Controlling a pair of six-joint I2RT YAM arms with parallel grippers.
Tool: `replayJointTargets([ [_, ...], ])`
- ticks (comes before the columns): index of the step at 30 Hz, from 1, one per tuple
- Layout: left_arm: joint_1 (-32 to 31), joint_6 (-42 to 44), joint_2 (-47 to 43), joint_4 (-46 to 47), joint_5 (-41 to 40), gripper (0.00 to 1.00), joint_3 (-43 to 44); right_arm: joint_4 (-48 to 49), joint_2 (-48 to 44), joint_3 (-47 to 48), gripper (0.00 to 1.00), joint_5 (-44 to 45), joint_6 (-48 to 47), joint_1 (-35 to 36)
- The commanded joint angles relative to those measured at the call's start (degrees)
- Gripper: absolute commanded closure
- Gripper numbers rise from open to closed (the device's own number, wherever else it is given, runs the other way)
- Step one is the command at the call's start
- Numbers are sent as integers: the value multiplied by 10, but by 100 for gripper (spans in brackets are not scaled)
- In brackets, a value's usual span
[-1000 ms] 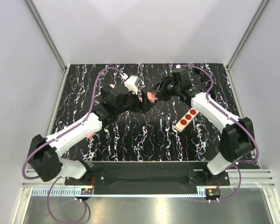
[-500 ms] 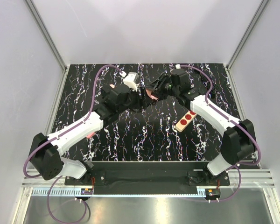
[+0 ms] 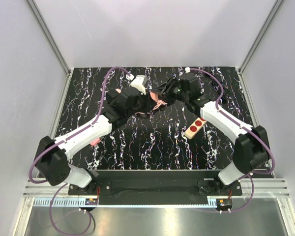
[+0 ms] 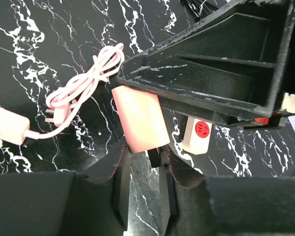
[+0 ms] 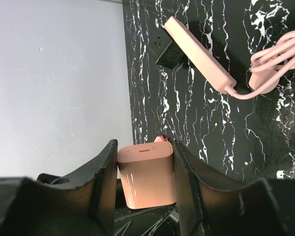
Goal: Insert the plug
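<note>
Black marbled table, far centre: clamping pink plug in right gripper; meeting plug end with left gripper, grasp indeterminate.

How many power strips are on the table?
2. A long pink plastic power strip lies left of centre; a cream plastic power strip with red sockets lies to the right. Others may be hidden.
</note>
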Motion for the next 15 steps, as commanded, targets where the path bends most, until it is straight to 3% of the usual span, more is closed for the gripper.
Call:
replayJointTargets([
  [1, -4, 30, -17, 28, 29, 100, 19, 30, -28, -8, 91, -25, -9, 13],
  [5, 4, 32, -49, 33, 73, 100, 2, 34, -42, -19, 71, -50, -46, 13],
  [9, 17, 30, -72, 26, 111, 100, -4, 34, -60, -29, 59, -61, -77, 12],
  [11, 24, 35, -78, 13, 126, 100, -2, 32, -75, -35, 43, -66, -100, 12],
  [15, 40, 49, -96, -16, 219, 100, 1, 17, -98, -28, 19, -118, -158, -7],
])
